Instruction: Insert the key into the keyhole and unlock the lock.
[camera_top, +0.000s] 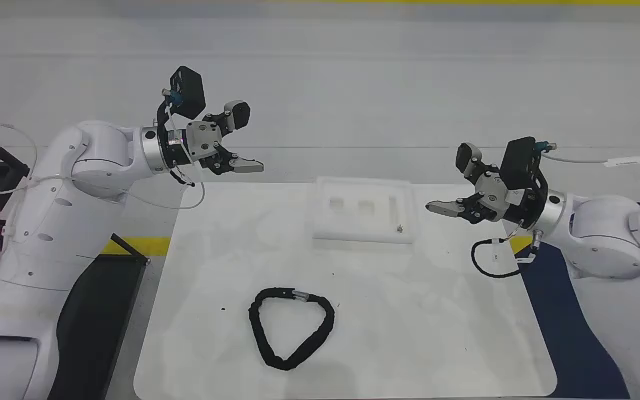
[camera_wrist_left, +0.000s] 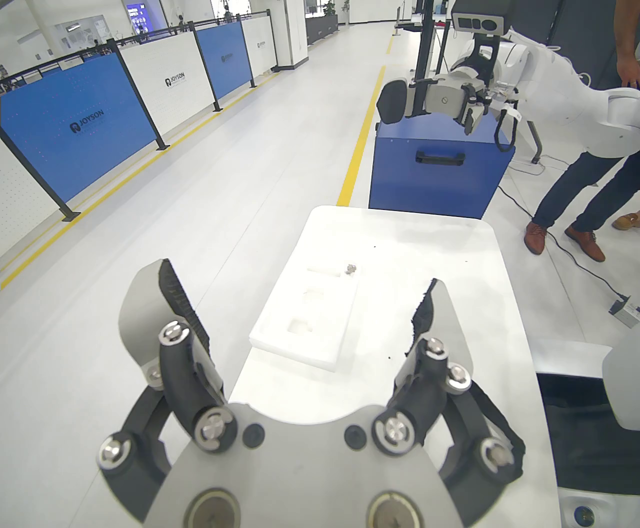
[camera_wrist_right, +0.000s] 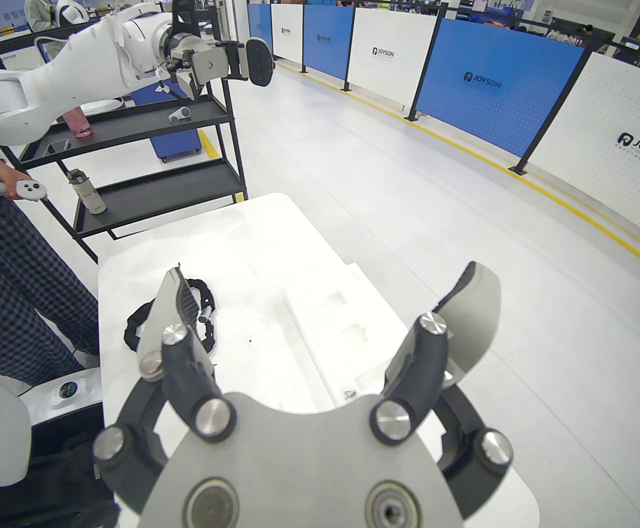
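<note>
The left gripper (camera_top: 245, 140) and right gripper (camera_top: 450, 182) hang spread and empty, flanking the tray (camera_top: 330, 236). The key (camera_top: 400, 228), tiny, stiff and probably slippery, lies in the tray's corner towards the right gripper; I'd pinch its head. The lock (camera_top: 290, 327), a floppy loop, lies on the robot's side of the tray.

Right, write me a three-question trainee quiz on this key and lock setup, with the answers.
1. True or false: the key lies on the white foam tray, at its end nearer the right arm.
2. Pick one. The black chain lock is: A) hanging off the table edge; B) lying on the table, apart from the tray; C) inside the tray.
3. Fill in: the left claw and the right claw both have their jaws ___ and hold nothing.

Key: 1 true; 2 B; 3 open.
</note>
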